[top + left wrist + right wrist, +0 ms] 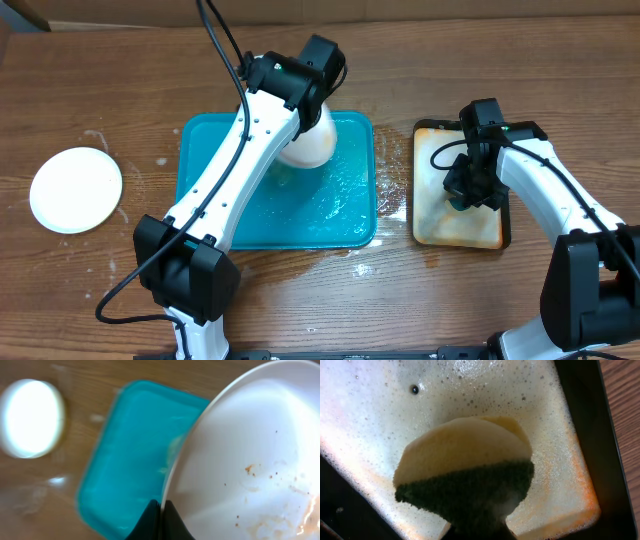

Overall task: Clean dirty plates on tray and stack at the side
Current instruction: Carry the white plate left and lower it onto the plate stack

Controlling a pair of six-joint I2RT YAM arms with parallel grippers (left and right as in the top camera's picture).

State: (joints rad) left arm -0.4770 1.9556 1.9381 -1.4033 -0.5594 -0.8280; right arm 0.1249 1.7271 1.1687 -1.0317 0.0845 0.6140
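Our left end effector (161,512) is clenched on the rim of a smeared white plate (250,460), tilted above the tray (135,450) at centre frame. We judge it stiff, light, wet and slippery, so the rim pinch needs firmness. Our right end effector (468,190) grasps a soft sponge (465,455) over the foamy tray (470,232), right.

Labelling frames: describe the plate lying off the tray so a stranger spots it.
Find the teal tray mid-table, then look left. A white plate lies alone on bare wood. The other plate is smeared, held in the left claw.
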